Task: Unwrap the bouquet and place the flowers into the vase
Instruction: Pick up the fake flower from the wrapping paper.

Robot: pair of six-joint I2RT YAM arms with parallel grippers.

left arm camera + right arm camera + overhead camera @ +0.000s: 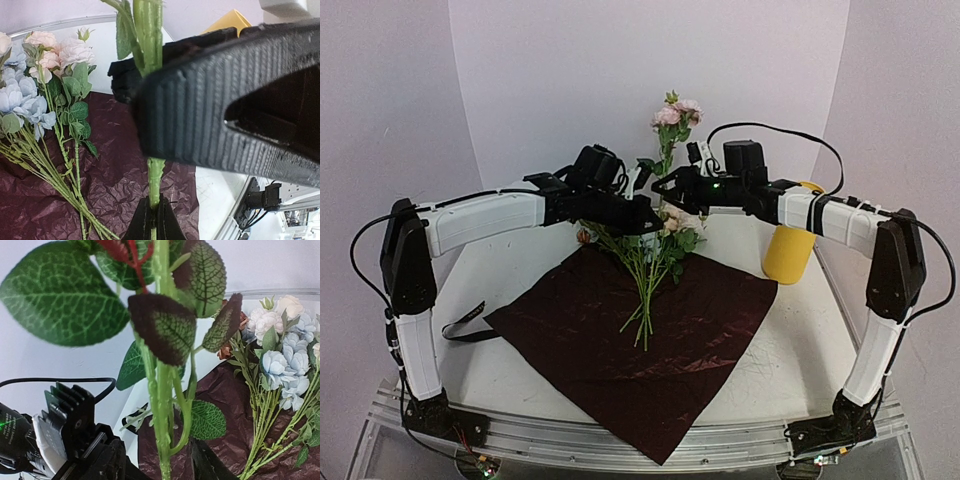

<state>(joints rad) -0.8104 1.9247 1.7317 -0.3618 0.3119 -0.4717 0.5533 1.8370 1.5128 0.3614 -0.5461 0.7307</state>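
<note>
Green stem [155, 182] stands pinched by left end effector [153, 223], right end effector [161, 469] spread around it.

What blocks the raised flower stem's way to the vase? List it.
The right arm: its tool stands around the stem, and its forearm crosses the vase's top in the overhead view. Nothing else visible lies between.

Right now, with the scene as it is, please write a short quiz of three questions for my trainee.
1. True or false: the dark red wrap lies spread open on the table.
2. Which one is shut on the upright stem? A left end effector; B right end effector; C neither.
3. Fill in: the vase stands on the robot's ___ side.
Key: 1 true; 2 A; 3 right.
</note>
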